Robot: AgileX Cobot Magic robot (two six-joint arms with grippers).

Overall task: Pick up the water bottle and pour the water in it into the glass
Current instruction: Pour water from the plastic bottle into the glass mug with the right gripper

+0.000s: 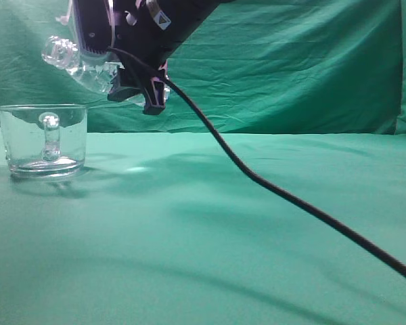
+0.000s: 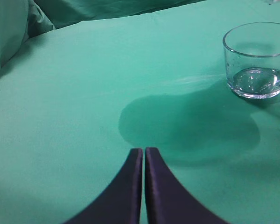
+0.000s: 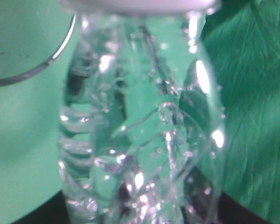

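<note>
The glass [image 1: 44,140] stands on the green cloth at the far left, handle toward the camera, still empty; it also shows in the left wrist view [image 2: 257,59] at the upper right. My right gripper [image 1: 132,84] is shut on the water bottle [image 1: 81,62], which is tilted with its neck to the left, above the glass. The bottle fills the right wrist view [image 3: 140,121], crumpled and wet inside; the glass rim [image 3: 42,65] shows behind it. My left gripper [image 2: 143,151] is shut and empty, well above the cloth, to the left of the glass.
A black cable [image 1: 291,196] runs from the right arm down across the table to the lower right. A green cloth [image 1: 210,250] covers the table, and a green backdrop [image 1: 291,68] hangs behind. A fold of cloth [image 2: 14,32] lies at the left.
</note>
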